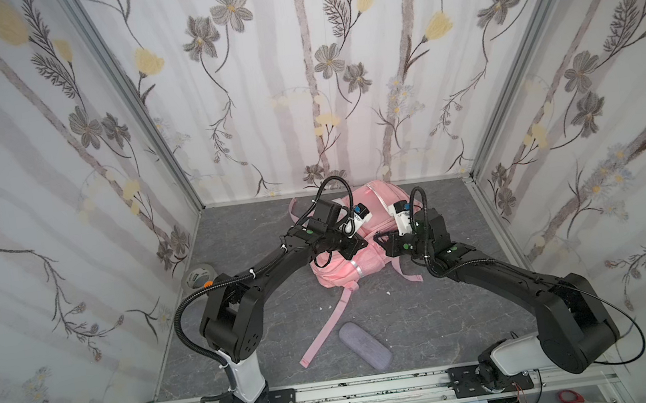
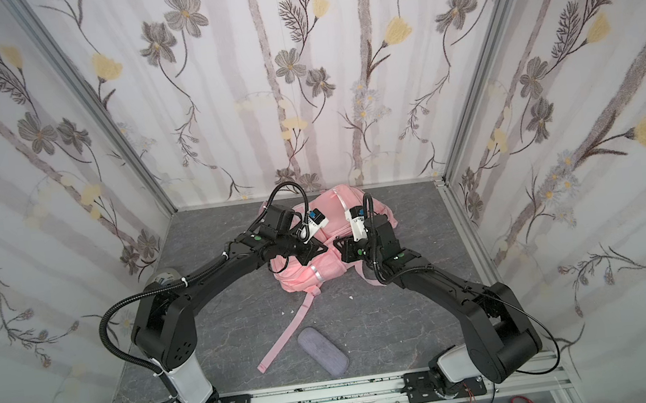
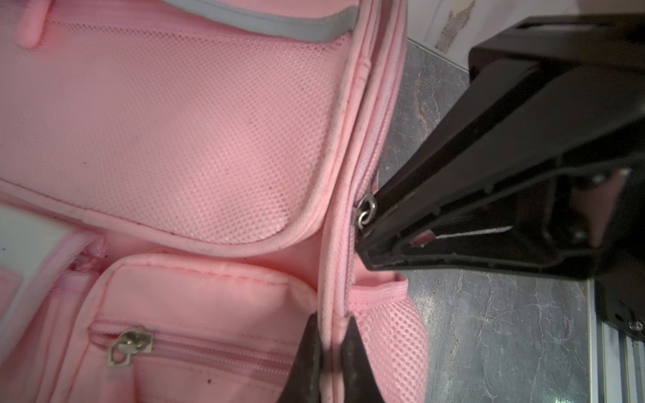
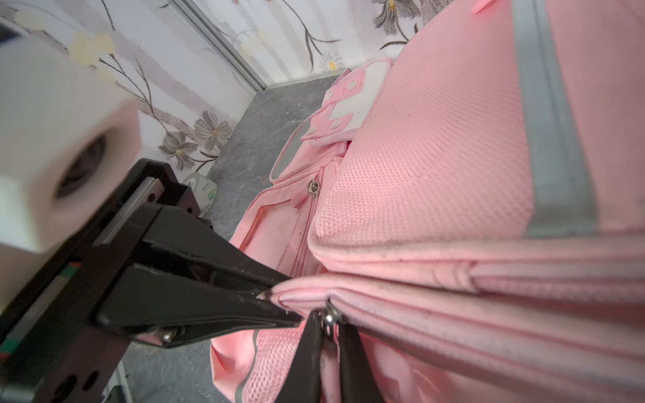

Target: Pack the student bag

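Note:
The student bag (image 1: pixel 345 260) (image 2: pixel 313 272) is a pink backpack lying on the grey floor near the back wall, with both grippers meeting at its middle. My left gripper (image 3: pixel 331 349) is shut on a piped seam of the bag's edge beside a mesh side pocket (image 3: pixel 387 335). My right gripper (image 4: pixel 330 326) is shut on a small metal zipper pull (image 4: pixel 328 315) on the bag's main zip. In the left wrist view the right gripper's fingertips (image 3: pixel 370 226) sit at that metal ring (image 3: pixel 367 208). In both top views the two grippers (image 1: pixel 360 244) (image 1: pixel 380 241) are almost tip to tip.
A slim greyish pouch (image 1: pixel 365 346) (image 2: pixel 323 351) lies on the floor near the front rail. A pink strap (image 1: pixel 326 329) trails from the bag toward it. A tape roll (image 1: pixel 198 277) sits by the left wall. Patterned walls close in three sides.

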